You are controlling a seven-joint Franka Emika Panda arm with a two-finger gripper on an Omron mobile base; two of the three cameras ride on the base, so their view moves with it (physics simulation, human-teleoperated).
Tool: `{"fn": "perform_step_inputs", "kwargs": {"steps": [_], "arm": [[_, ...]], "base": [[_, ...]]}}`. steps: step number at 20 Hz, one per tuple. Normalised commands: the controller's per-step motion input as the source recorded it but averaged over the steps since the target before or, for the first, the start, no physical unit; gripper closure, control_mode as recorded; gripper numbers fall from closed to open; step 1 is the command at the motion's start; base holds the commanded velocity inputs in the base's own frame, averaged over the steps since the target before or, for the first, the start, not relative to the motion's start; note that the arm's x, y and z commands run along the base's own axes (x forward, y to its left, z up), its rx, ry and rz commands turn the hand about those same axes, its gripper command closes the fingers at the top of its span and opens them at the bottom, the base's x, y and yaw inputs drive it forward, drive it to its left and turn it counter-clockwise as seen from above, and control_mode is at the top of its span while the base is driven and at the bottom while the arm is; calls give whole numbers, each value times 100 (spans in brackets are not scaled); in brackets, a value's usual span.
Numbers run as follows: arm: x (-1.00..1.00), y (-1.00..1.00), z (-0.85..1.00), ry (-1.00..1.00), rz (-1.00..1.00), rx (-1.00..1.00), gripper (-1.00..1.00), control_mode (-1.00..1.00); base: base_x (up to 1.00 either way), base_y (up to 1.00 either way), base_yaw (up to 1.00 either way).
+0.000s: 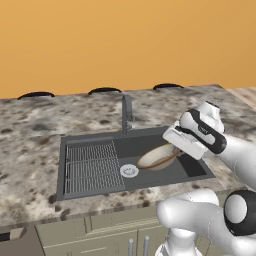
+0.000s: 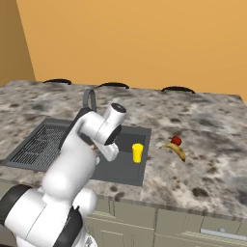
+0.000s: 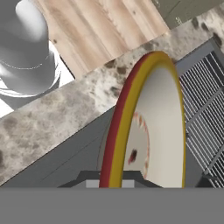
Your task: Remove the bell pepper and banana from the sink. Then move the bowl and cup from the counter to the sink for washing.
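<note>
Two task items already sit inside the large dark grey rectangular sink (image 1: 90, 140), and two lie out on the speckled grey-brown stone counter (image 2: 212, 125). At the far left of the basin is the ribbed drainer section (image 1: 92, 165). Just right of it the small round white drain disc (image 1: 129, 170) lies on the floor of the basin, with the grey upright faucet (image 1: 127, 114) standing behind on the back rim. Next comes the wide shallow beige bowl (image 1: 156, 157) with a cream-white inside. It is within the basin, tilted, its left edge low beside the drain and its right edge raised. The white arm's two-finger gripper (image 1: 174, 146) meets that raised edge, its jaws drawn narrow and pinched on the bowl's rim. In the hand view the rim's red and yellow edge runs up between the dark tips. In the right base view, the small yellow tapered cup (image 2: 138, 152) stands upright in the right part of the basin, just beside the gripper. Farther right, on the counter, the small curved yellow banana (image 2: 176, 150) lies near the sink's edge. The small glossy red bell pepper (image 2: 177, 140) sits right behind it.
</note>
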Motion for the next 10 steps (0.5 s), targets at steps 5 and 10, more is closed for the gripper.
{"fn": "perform_step_inputs", "kwargs": {"steps": [5, 10], "arm": [[28, 3, -19, 0, 3, 2, 100, -100], [21, 9, -19, 0, 4, 4, 100, -100]], "base": [[0, 0, 0], [0, 0, 0]]}}
